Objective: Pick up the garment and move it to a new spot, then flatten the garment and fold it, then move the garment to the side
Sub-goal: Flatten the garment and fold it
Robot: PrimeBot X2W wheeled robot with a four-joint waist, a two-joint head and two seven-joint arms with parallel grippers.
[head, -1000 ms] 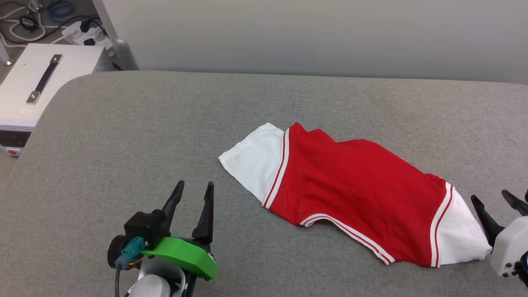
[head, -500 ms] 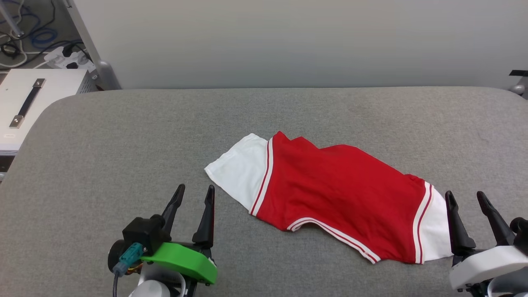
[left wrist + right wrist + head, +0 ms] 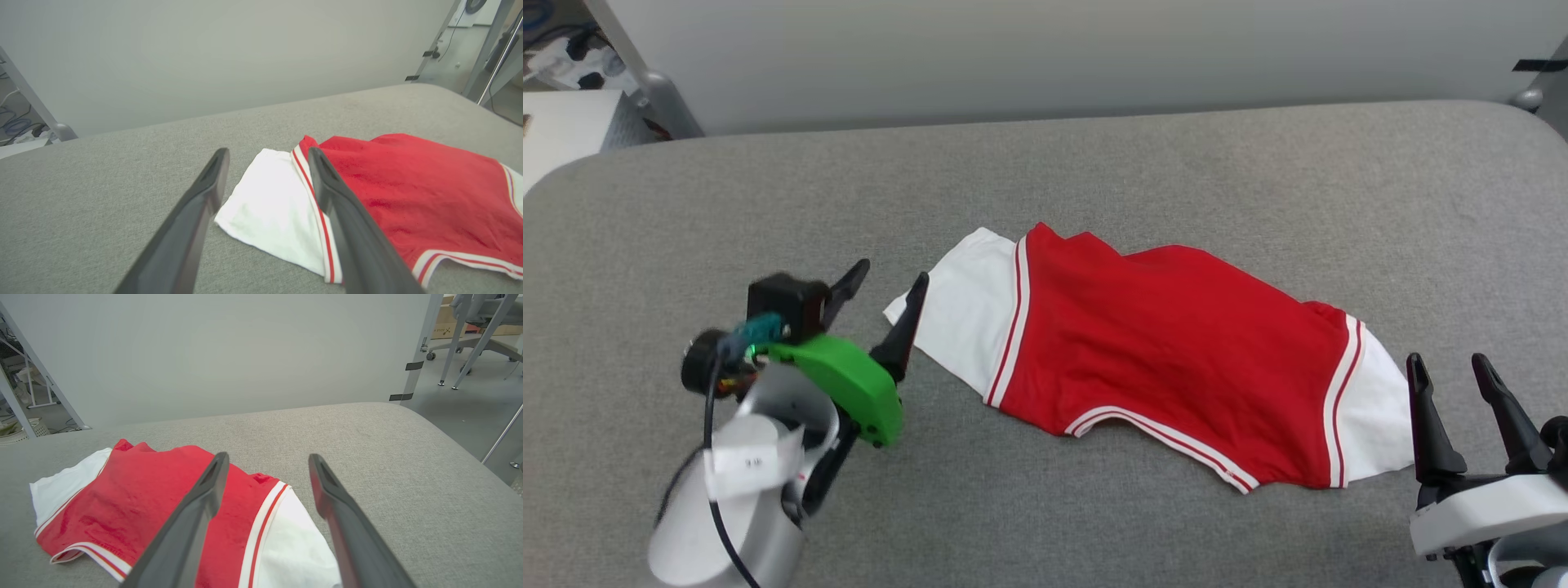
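Note:
The garment (image 3: 1168,351), red with white sleeves and red-and-white striped trim, lies folded across the middle of the grey padded table (image 3: 1094,163), its print hidden. My left gripper (image 3: 890,278) hovers open beside its white left sleeve (image 3: 964,310), the right fingertip close to the sleeve's corner. In the left wrist view the garment (image 3: 388,183) lies ahead, the sleeve between and beyond my open fingers (image 3: 196,212). My right gripper (image 3: 1445,367) stands open just right of the other white sleeve (image 3: 1372,416). The right wrist view shows the garment (image 3: 143,498) below and left of my open gripper (image 3: 265,457).
A pale wall (image 3: 1054,49) runs along the table's far edge. A white case (image 3: 564,131) and metal frame leg (image 3: 654,90) stand off the table's far left corner. Chair legs (image 3: 470,347) and floor lie beyond the right edge.
The camera has turned right and dipped. My left gripper has risen and swung forward-right to the white sleeve's corner. The right gripper has shifted slightly beside the right sleeve.

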